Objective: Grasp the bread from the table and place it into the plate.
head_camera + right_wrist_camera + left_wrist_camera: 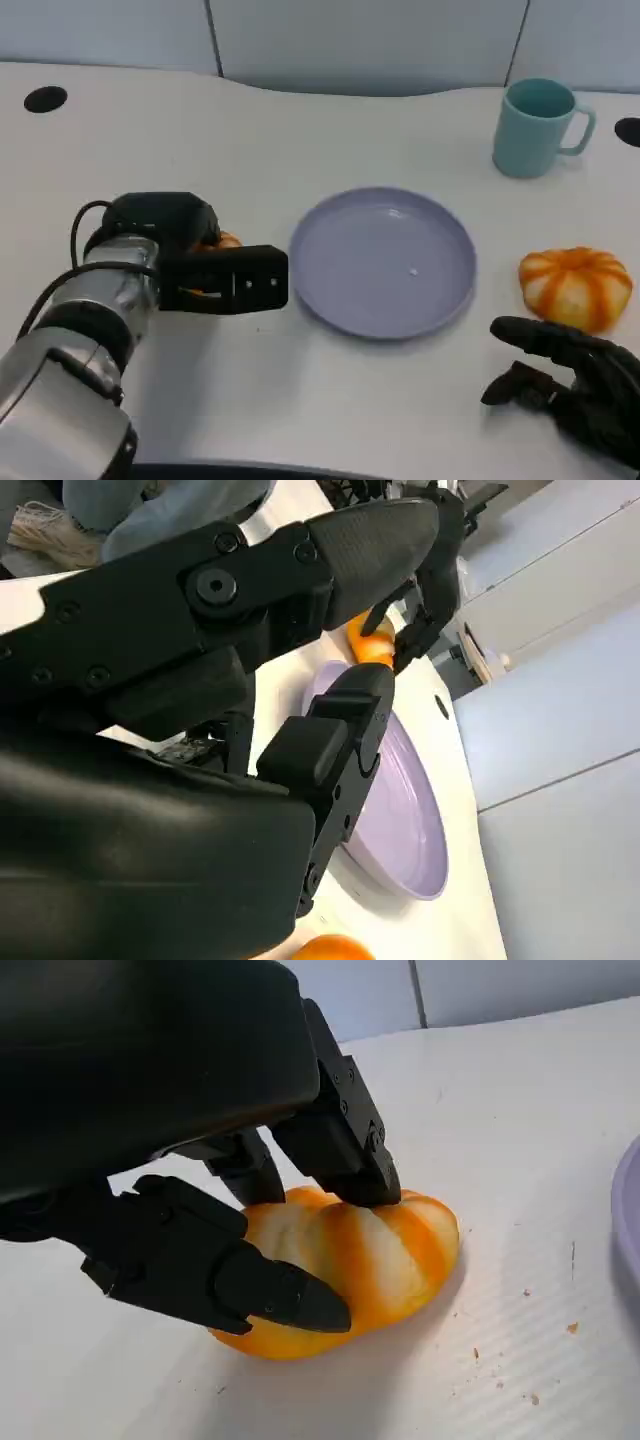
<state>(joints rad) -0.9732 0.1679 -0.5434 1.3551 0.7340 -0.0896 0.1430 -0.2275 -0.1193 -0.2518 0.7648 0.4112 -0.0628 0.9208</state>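
The left hand (pixel 300 1250) was closing on an orange-striped round bread roll (pixel 370 1260) on the white surface (pixel 250 400) (lilac round plate (pixel 383 262) just beyond); the right hand (pixel 565 375) rested released.

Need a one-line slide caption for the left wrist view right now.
Black left hand closing its fingers around an orange-and-white striped bread roll on the white table.

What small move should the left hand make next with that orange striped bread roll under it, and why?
Probably close the fingers and lift. The left hand already straddles the orange striped bread roll, fingers touching both sides, but the roll still sits on the white table. The round lavender plate lies empty beside that hand.
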